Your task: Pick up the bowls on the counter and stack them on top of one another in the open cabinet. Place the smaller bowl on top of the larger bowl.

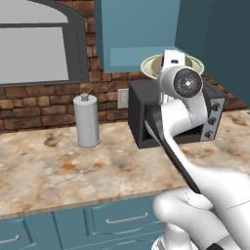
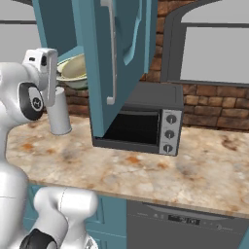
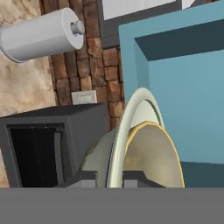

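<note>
The larger bowl (image 3: 131,118), the smaller bowl (image 3: 153,157) nested inside, was pinched at its rim by the gripper (image 3: 109,179) before the cabinet (image 1: 132,34), above the marble counter (image 1: 58,171) and toaster oven (image 2: 146,126)

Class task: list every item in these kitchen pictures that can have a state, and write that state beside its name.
Cabinet: door open.
Larger bowl: held up at the cabinet, tilted, its rim between the claw's fingers.
Smaller bowl: nested inside the larger bowl.
Claw: shut on the larger bowl's rim.
Paper towel roll: upright on the counter.
Toaster oven: door closed.
</note>
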